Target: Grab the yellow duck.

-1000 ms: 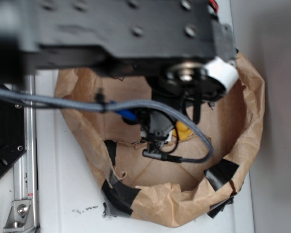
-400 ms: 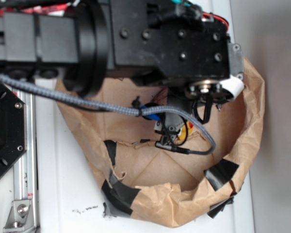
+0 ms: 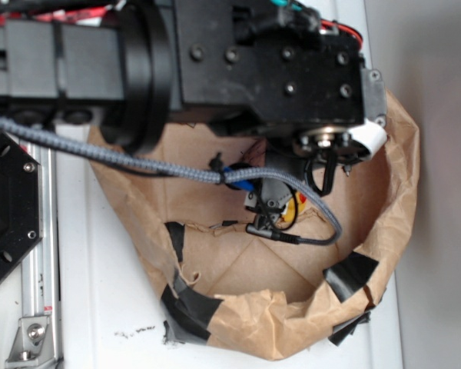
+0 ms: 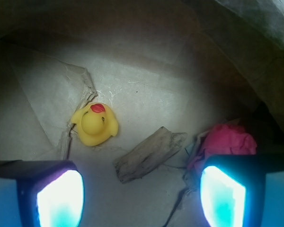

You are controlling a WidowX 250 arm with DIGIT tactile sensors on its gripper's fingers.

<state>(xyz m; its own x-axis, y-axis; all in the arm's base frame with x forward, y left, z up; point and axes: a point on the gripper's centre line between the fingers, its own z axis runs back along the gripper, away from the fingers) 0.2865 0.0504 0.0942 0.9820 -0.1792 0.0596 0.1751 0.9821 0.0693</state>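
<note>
The yellow duck (image 4: 94, 125) lies on the paper floor of a brown bag, beak pointing away, left of centre at about mid-height in the wrist view. My gripper (image 4: 141, 196) hangs above the floor, open, with nothing between its two glowing pads (image 4: 60, 198). The duck sits just beyond and slightly inside the left pad. In the exterior view only a sliver of the yellow duck (image 3: 298, 212) peeks out from under the gripper (image 3: 267, 206), which is down inside the bag.
A grey scrap of wood or paper (image 4: 149, 153) lies between the pads' line and the duck. A red paper wad (image 4: 229, 141) sits by the right pad. The crumpled brown bag wall (image 3: 399, 177) with black tape (image 3: 352, 270) rings the space; a cable (image 3: 300, 240) loops inside.
Between one second ago and 0.4 s ago the arm dropped lower into the bag and shifted over the duck. Since then nothing has visibly moved.
</note>
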